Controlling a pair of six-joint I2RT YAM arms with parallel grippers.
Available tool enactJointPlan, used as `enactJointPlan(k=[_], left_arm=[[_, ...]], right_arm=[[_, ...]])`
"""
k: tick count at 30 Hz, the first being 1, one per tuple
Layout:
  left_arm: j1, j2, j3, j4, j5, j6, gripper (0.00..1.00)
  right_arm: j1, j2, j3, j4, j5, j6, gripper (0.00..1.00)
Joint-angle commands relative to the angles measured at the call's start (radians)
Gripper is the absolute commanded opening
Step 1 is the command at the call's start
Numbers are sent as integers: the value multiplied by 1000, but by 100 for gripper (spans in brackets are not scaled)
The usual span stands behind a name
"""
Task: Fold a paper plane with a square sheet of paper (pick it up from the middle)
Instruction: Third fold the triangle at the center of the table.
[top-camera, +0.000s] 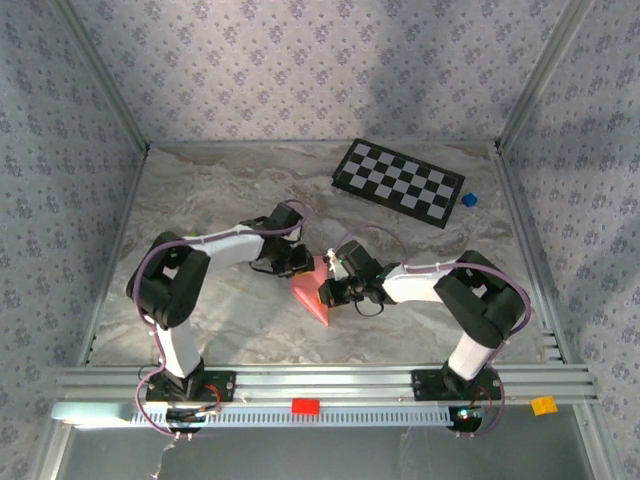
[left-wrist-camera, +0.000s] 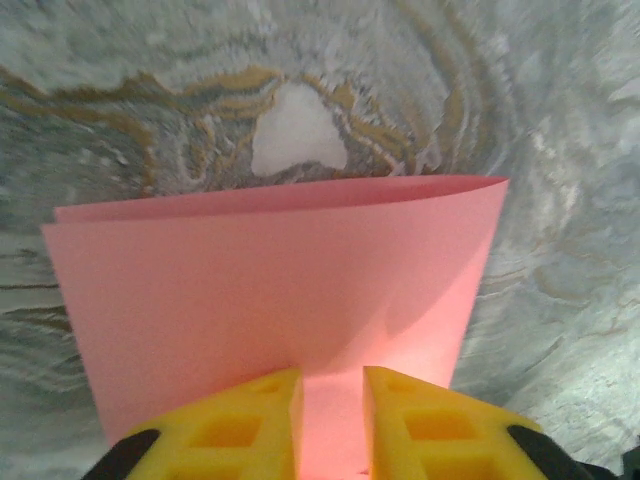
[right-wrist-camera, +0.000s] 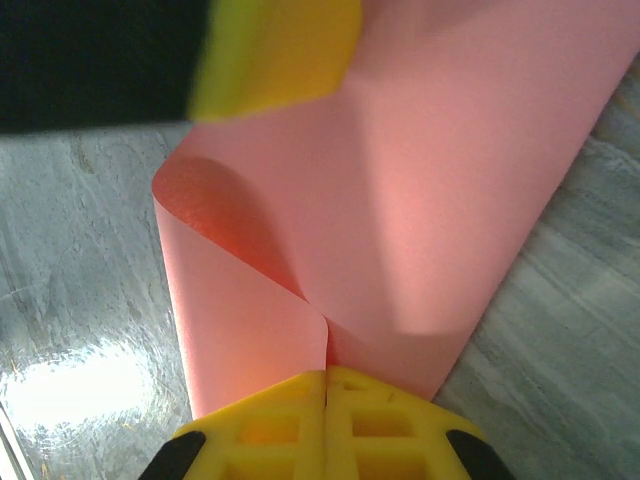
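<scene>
The grey marbled table (top-camera: 200, 200) carries a black-and-white checkered board (top-camera: 398, 182) at its far right, well apart from the work. Between the two arms, near the table's middle, we see the thin pink-red square sheet of paper (top-camera: 312, 295), doubled over in a soft loop. We judge it very light, limp and easily creased, best pinched at an edge near the fold. The right gripper (right-wrist-camera: 327, 375) is clamped on the paper's edge. The left gripper (left-wrist-camera: 331, 385) has its fingers parted, with paper loose between them. Nothing here serves as a container. A small blue block (top-camera: 469, 200) sits beside the board.
</scene>
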Motion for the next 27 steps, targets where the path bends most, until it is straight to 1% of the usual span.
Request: enactJointPlan(k=[1,4,7,10,15,17,21,24,27], left_arm=[[3,-100,20,-48,-55,-6,25],[3,-182,-43,-19,-60,-42,24],[-2,-275,-145,61,-27,-100,18],[-11,-384,-268,165,-4,-191,11],[-57,-528,-475,388,-19,-378,6],[-69,-563,-535,456,-34,-419,5],[-101,-580,-591,544,-53,-467,5],[-125,-560,-590,550,-57,-469,5],[-131,-535,-595,576,-59,-478,5]], right_arm=[[6,27,6,-45,38,-17,0],[6,26,9,-48,39,-20,0],[5,23,9,-50,41,-20,0],[4,23,9,-50,39,-20,0],[6,23,6,-50,45,-15,0],[6,20,1,-47,52,-10,0],[9,12,-9,-36,61,0,0],[8,9,-9,-38,61,-3,0],[9,10,-13,-37,61,-3,0]])
